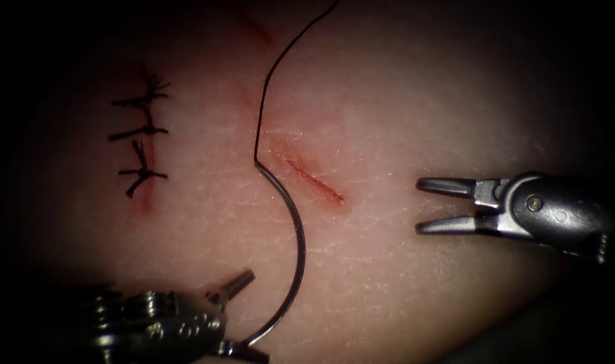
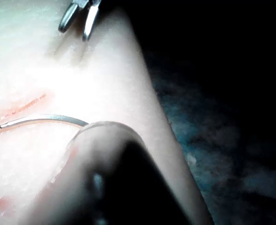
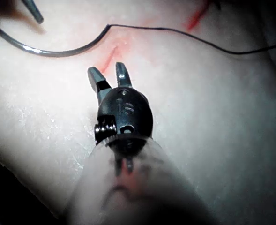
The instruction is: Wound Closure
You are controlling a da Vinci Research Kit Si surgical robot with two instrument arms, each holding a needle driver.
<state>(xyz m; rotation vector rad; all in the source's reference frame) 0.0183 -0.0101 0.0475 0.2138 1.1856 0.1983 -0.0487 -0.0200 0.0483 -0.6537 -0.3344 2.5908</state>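
In the endoscope view the tissue [image 1: 401, 121] fills the lit middle of the frame and falls off into dark at every border, with its lower right edge curving away under the right tool. The open cut [image 1: 315, 180] is a short red slash just right of centre. At the upper left a closed cut [image 1: 145, 145] carries three dark stitches with cut ends of thread [image 1: 157, 86] fanned at the top.

The left tool [image 1: 243, 315] sits at the bottom left of the frame. Its jaws look parted, one pointing up and right and the other lying low at the bottom edge; the needle's lower end meets the tool there, but whether they grip it I cannot tell. The needle [image 1: 298, 246] arcs up from there to the left of the open cut, lying over the surface, not in the tissue. The thread [image 1: 270, 74] leaves its upper end and runs to the top edge.

The right tool [image 1: 436, 205] hovers at the right of the frame, well apart from the cut, jaws spread and holding nothing. Bare tissue lies between it and the needle.

The right wrist view shows the right tool [image 3: 108, 72] just short of the cut [image 3: 110, 55], with the needle [image 3: 53, 52] beyond.
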